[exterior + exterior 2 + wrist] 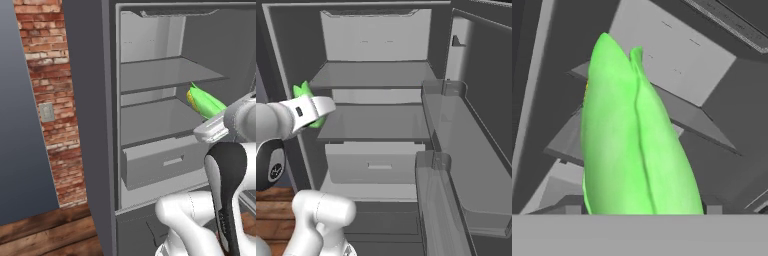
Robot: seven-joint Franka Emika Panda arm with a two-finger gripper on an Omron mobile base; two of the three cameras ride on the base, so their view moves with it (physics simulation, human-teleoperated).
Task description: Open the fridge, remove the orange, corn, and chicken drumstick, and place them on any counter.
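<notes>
The gripper (318,116) pinches the corn (205,102) in front of the open fridge (150,75), by the middle shelf's front edge. The husk looks slick (tapered too), so a quick swing toward a counter could let it slip.

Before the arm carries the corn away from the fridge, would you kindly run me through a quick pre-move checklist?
1. Fridge door open: ok.
2. Corn off the shelf, up at the end effector: ok.
3. Corn firmly gripped: cannot tell; the husk hides the fingers in the hand view.
4. Path out of the fridge opening free of other items: ok.
5. Counter to set it on in sight: not ok.
6. Orange and chicken drumstick located: cannot tell.
</notes>
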